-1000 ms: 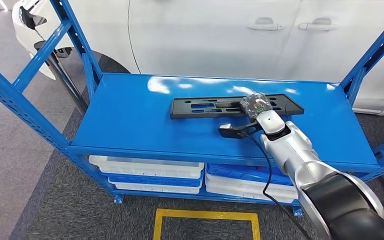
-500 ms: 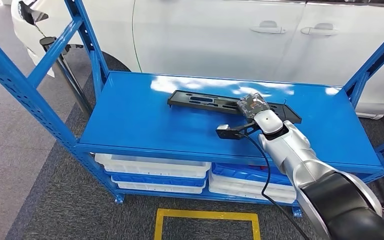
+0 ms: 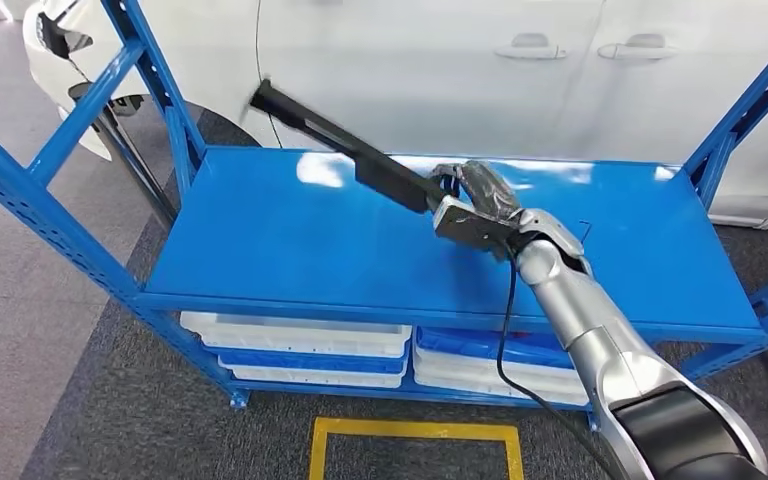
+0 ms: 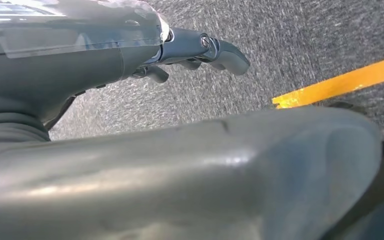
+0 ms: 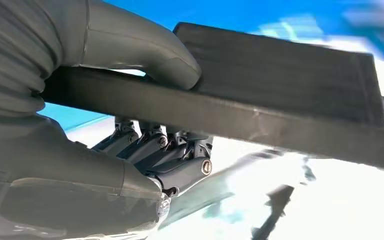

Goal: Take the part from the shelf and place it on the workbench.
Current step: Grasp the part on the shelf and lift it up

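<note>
Now right hand (image 3: 482,196) clamped around long black part (image 3: 345,145), thumb over, fingers (image 5: 172,157) under, above blue shelf (image 3: 260,230)

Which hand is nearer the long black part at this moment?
Right. The right hand grips the black part at one end, lifted above the blue shelf. The left hand hangs over grey carpet by a yellow line.

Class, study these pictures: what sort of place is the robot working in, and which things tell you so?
Probably a car workshop or assembly area: a blue steel shelf with stacked bins stands beside a white car, and yellow floor marking lies below.
</note>
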Robot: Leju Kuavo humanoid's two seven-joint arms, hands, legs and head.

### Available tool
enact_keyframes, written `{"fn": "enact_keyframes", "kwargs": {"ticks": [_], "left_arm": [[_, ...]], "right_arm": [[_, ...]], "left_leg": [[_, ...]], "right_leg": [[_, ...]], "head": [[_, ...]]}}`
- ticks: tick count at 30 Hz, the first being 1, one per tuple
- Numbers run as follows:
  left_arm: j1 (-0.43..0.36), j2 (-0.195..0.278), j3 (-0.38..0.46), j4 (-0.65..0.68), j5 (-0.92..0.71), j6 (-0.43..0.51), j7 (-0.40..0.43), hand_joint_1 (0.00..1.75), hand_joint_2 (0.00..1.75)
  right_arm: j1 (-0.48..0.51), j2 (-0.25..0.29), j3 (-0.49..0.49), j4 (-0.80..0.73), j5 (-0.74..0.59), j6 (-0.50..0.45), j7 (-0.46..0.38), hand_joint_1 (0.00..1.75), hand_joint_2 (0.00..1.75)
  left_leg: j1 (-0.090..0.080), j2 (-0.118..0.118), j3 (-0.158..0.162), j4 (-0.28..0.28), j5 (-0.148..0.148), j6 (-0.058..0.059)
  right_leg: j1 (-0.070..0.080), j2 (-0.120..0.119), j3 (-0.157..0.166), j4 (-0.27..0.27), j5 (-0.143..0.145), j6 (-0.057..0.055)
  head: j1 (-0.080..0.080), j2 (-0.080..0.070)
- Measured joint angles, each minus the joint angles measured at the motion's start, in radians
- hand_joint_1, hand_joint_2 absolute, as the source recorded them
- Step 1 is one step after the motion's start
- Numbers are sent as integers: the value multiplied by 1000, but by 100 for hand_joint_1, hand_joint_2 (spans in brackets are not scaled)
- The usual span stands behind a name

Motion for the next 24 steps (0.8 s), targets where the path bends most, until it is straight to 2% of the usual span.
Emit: {"fn": "enact_keyframes", "kwargs": {"ticks": [2,3,4,5,6,8,9,12,13,15,17,18,19,20,22,23,24], "left_arm": [[1,0,6,0,1,2,0,0,0],[2,0,10,0,2,2,0,0,0],[3,-1,13,0,2,3,0,0,0],[4,-1,16,0,3,4,0,0,0],[4,-1,18,0,3,6,0,0,0],[4,0,22,0,3,8,1,0,0],[3,0,24,0,3,8,2,0,0],[4,0,30,0,3,9,3,0,0],[3,0,32,0,3,9,4,0,0],[2,-1,36,0,3,11,4,0,0],[2,-1,39,0,5,15,5,0,0],[2,-1,41,0,7,17,6,0,0],[3,-1,43,0,9,19,7,0,44],[3,-1,46,0,12,20,8,0,87],[3,-3,51,0,16,22,9,0,175],[3,-4,54,0,16,24,10,0,175],[3,-5,57,0,17,27,11,0,131]], "right_arm": [[48,0,-17,-115,-142,91,-27,164,175],[74,0,-26,-168,-205,135,-37,166,175],[99,0,-34,-216,-263,175,-45,168,175],[121,0,-43,-259,-314,211,-51,167,175],[139,0,-52,-299,-365,246,-56,168,175],[164,0,-69,-363,-450,308,-60,168,175],[174,0,-76,-389,-480,330,-61,168,175],[201,0,-89,-444,-507,354,-62,168,175],[208,0,-93,-458,-510,358,-62,167,175],[217,0,-100,-478,-526,376,-64,167,175],[237,0,-105,-494,-558,411,-67,168,175],[253,0,-106,-503,-577,432,-68,167,175],[273,1,-106,-513,-596,453,-68,166,175],[295,2,-106,-526,-613,472,-68,164,175],[344,5,-105,-559,-635,498,-71,163,175],[370,7,-104,-576,-640,505,-75,163,175],[399,9,-101,-593,-645,509,-83,164,175]], "left_leg": [[1,0,-62,134,-56,-5],[1,0,-80,171,-63,-7],[1,0,-80,168,-49,-7],[1,0,-60,124,-18,-5],[1,0,-26,52,20,-3],[-1,0,34,-70,61,5],[-3,-1,48,-98,66,10],[-4,-1,52,-110,67,26],[-3,-1,54,-114,70,33],[-1,0,55,-121,75,43],[-2,0,55,-121,75,47],[-3,-1,55,-121,75,47],[-4,-2,55,-120,75,47],[-4,-3,56,-118,74,47],[-5,-5,57,-115,70,44],[-6,-6,57,-114,68,41],[-8,-6,57,-113,67,37]], "right_leg": [[1,-1,1,0,-2,-4],[2,-1,2,1,-3,-4],[2,-1,3,2,-4,-4],[2,-1,4,3,-6,-2],[2,0,6,5,-9,0],[5,2,7,10,-14,7],[7,3,7,11,-15,12],[6,4,8,9,-14,28],[4,4,4,19,-24,33],[2,3,-31,100,-75,41],[2,3,-94,237,-137,46],[2,3,-116,284,-150,47],[2,3,-121,294,-143,46],[2,3,-106,261,-117,44],[4,2,-37,121,-50,34],[7,2,-7,59,-29,29],[10,1,10,22,-21,24]], "head": [[0,0],[0,0],[0,0],[0,0],[0,0],[0,0],[0,0],[0,0],[0,0],[0,0],[0,0],[0,0],[0,0],[0,0],[0,0],[0,0],[0,0]]}}
